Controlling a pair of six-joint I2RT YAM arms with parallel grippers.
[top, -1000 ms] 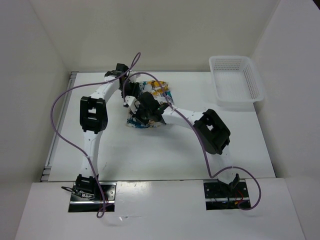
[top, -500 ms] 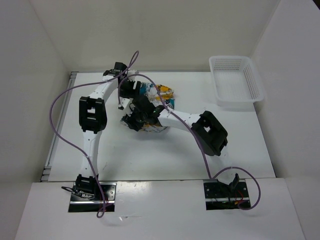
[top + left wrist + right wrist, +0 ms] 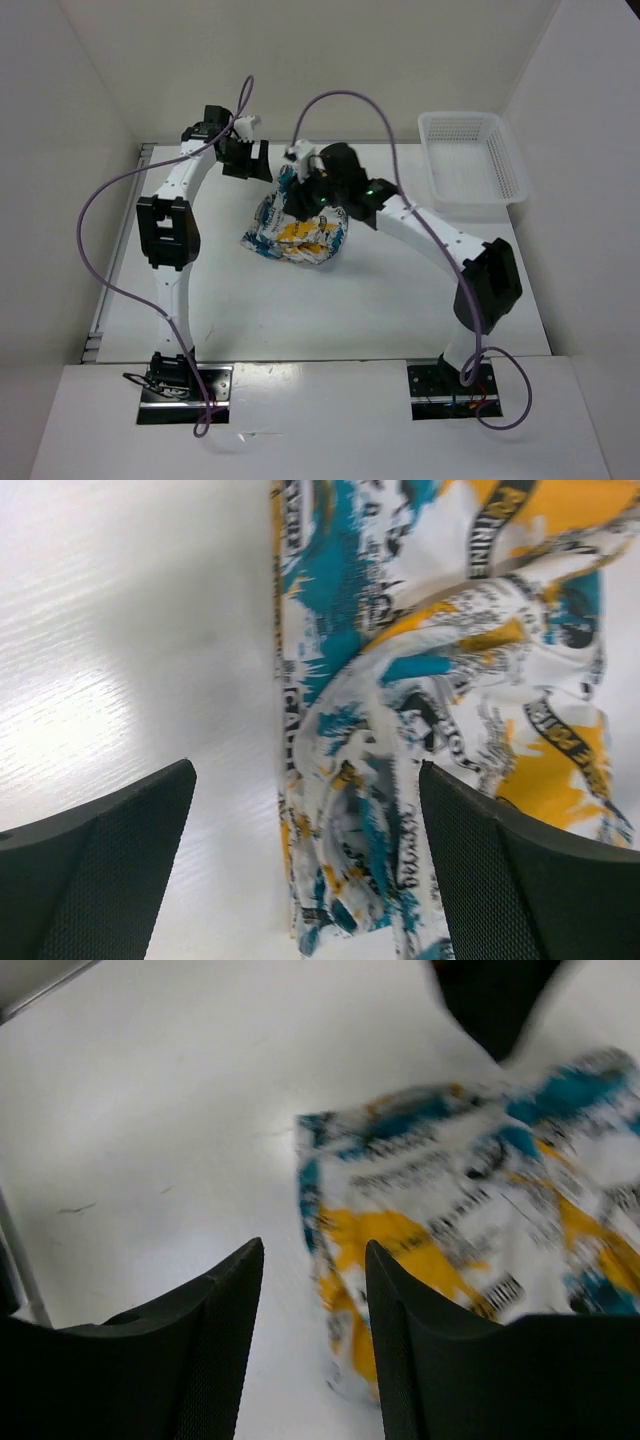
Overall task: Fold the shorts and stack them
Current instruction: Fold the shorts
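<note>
The shorts (image 3: 296, 232) lie in a folded, slightly bunched bundle on the white table, a little left of the middle. My left gripper (image 3: 248, 163) hovers above the table just behind and left of them, open and empty. In the left wrist view the shorts (image 3: 420, 710) show below and between the wide-apart fingers (image 3: 110, 860). My right gripper (image 3: 303, 196) hangs over the back edge of the shorts, open and empty. In the right wrist view the shorts (image 3: 470, 1220) lie ahead and to the right of the gripper (image 3: 312, 1330).
A white perforated basket (image 3: 497, 158) stands at the back right of the table. White walls close in the left, back and right sides. The purple cables loop above both arms.
Both grippers have let go and risen off the shorts. The left arm pulled back left, the right arm swung to the far side. The shorts now lie as a folded bundle.
</note>
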